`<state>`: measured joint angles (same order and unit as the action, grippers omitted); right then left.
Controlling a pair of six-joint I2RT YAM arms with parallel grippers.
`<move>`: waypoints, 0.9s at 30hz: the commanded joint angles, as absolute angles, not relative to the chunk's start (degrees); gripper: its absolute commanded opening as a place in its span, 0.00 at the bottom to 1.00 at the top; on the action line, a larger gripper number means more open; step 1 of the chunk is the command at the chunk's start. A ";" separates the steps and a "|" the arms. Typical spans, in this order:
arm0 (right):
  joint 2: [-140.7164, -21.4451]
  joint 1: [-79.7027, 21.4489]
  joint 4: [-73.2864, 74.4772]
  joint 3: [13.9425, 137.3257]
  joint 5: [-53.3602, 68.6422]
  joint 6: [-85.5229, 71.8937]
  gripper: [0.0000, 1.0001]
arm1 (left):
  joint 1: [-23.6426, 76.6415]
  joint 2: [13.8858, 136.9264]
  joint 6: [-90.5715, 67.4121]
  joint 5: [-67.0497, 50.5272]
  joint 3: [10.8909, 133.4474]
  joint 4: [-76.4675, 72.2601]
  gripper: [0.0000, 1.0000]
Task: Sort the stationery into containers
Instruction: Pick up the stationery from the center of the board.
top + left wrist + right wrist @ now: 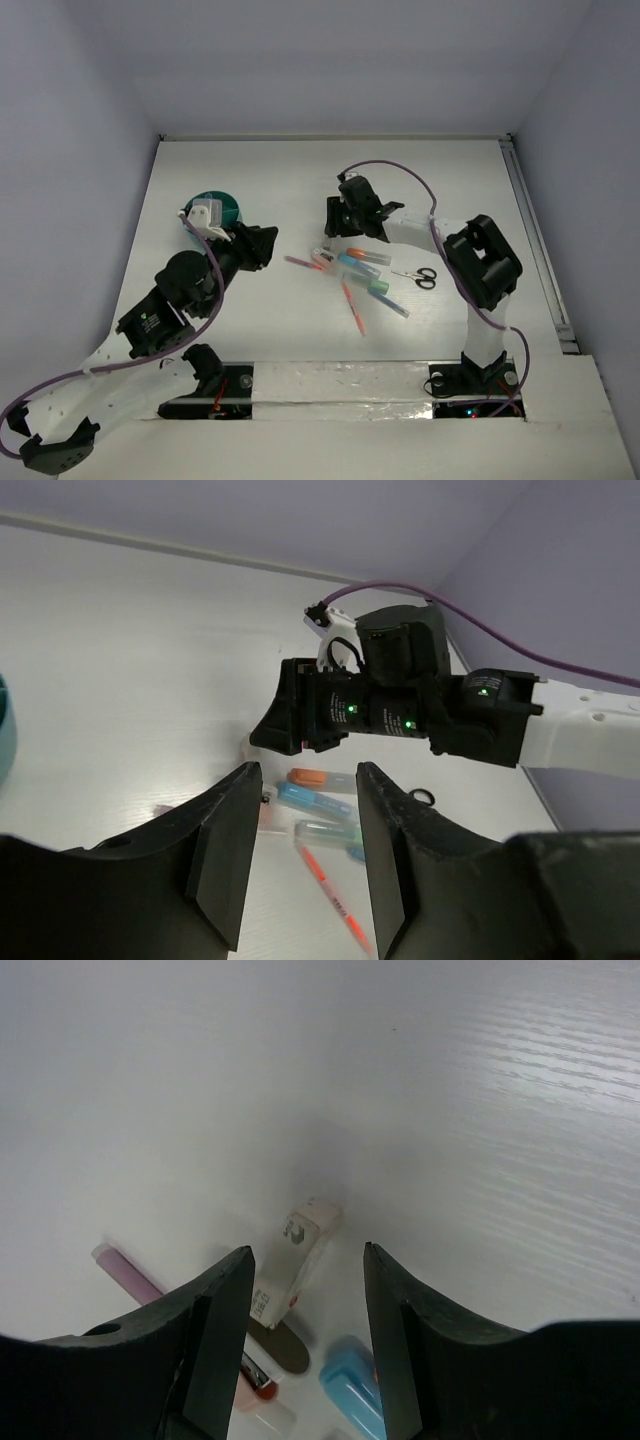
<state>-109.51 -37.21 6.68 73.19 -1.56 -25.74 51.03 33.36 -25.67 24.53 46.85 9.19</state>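
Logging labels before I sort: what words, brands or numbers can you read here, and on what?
No text is readable.
white block: a dark mark on its end face and fine print along its side, both too blurred to read.
No other writing shows in any view.

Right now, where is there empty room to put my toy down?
The far strip of table beyond the teal pot is bare, and so is the near strip before the orange pen. Left of the scissors, pens crowd the middle.
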 commanded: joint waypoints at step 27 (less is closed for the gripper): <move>-117.43 -39.11 14.16 85.43 -6.41 -28.83 0.22 | 42.45 27.42 -18.11 17.05 43.86 9.49 0.44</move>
<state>-118.56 -38.48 15.38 83.55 -5.93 -27.92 42.96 27.49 -18.96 19.07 44.49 12.62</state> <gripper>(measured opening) 0.247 0.440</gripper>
